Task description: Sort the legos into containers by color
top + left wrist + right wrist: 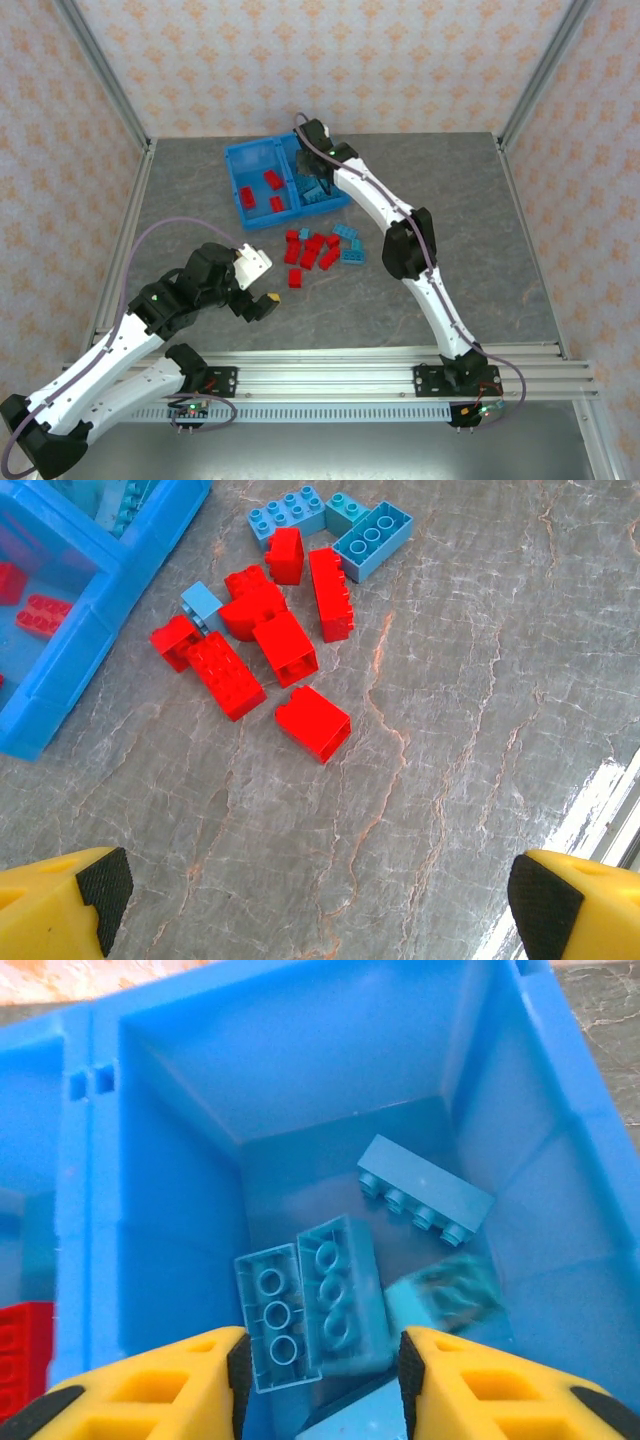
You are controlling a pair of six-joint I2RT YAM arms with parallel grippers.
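Grey marbled table (pixel 500 260), closed in by peach patterned panels (pixel 330 60). Entries are taken left to right.

- Left gripper (pixel 322 895): held high over bare table, short of the pile. Jaws are set wide and nothing is carried.
- Bin (pixel 234 190): placed mid-table toward the far panel and split by a divider (pixel 85 1160). A few red legos (pixel 272 180) are seen in the left compartment. Blue legos (pixel 425 1195) are seen loose on the floor of the right one, one of them blurred.
- Right gripper (pixel 322 1380): hung in the mouth of the right compartment. Jaws are parted narrowly and nothing is seen clamped. Blue legos on the bin floor show through the gap.
- Pile (pixel 318 248): left unsorted just in front of the bin. Reds are massed on its left, blues at its right end. One red lego (pixel 313 723) is set just off the cluster, on the left gripper's side.

Handling: the legos are judged light, rigid and hard-shelled, with smooth, slightly slick walls. Crushing is not feared. A hold is best taken across two flat opposite side walls, not over the studs. The outlying red lego is judged easiest, since room is left for a pad on either side. The packed ones touch and may be nudged.
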